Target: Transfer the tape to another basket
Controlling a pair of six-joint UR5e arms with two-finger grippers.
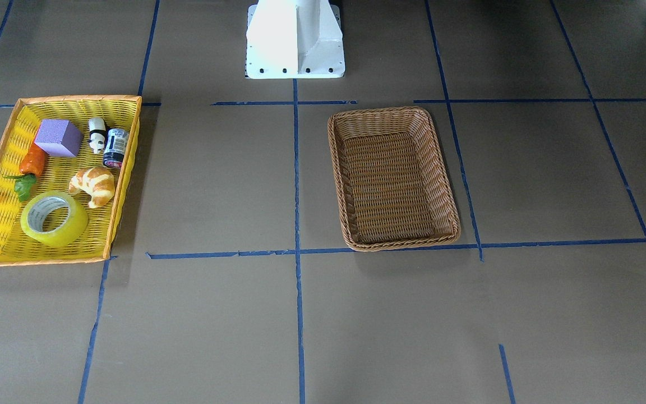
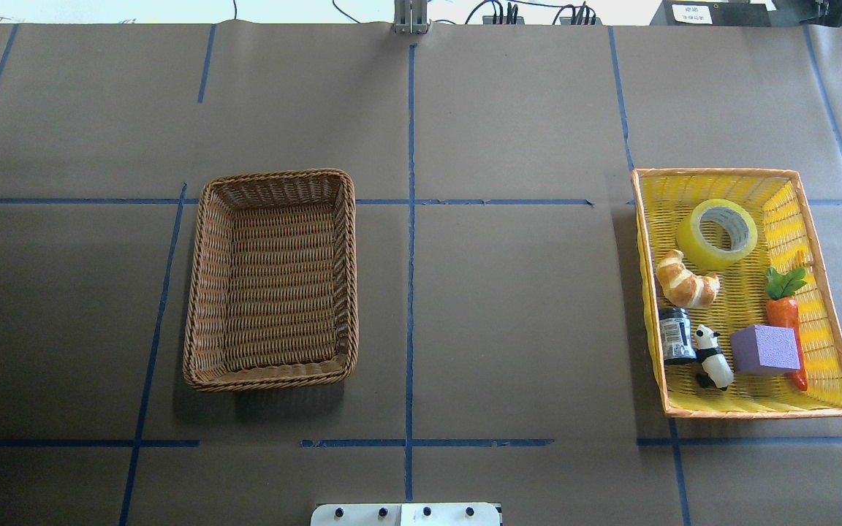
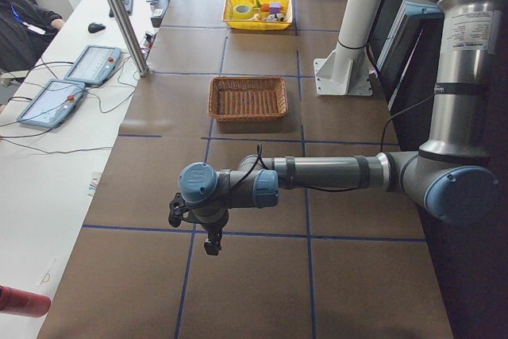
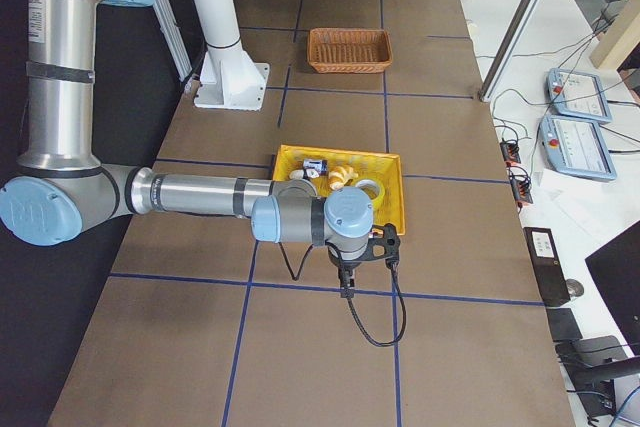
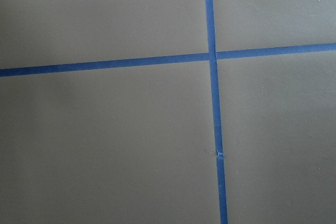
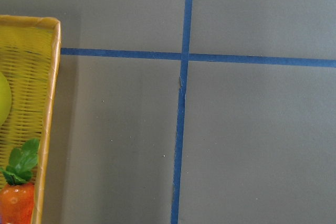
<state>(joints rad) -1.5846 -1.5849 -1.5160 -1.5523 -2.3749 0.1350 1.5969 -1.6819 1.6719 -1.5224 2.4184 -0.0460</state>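
The yellow tape roll (image 1: 54, 219) lies flat in the yellow orange-rimmed tray (image 1: 76, 100), beside a croissant (image 1: 95, 185). It also shows in the overhead view (image 2: 717, 234), and its edge shows in the right wrist view (image 6: 3, 98). The brown wicker basket (image 1: 395, 111) stands empty near the table's middle (image 2: 275, 175). My left gripper (image 3: 211, 242) hangs over bare table, far from the basket. My right gripper (image 4: 346, 285) hangs just beyond the tray. Both show only in the side views, so I cannot tell whether they are open or shut.
The tray also holds a purple block (image 2: 764, 349), a carrot (image 2: 785, 310), a panda figure (image 2: 710, 356) and a small dark can (image 2: 676, 334). The white robot base (image 1: 295, 39) stands at the table's edge. Blue tape lines cross the brown table.
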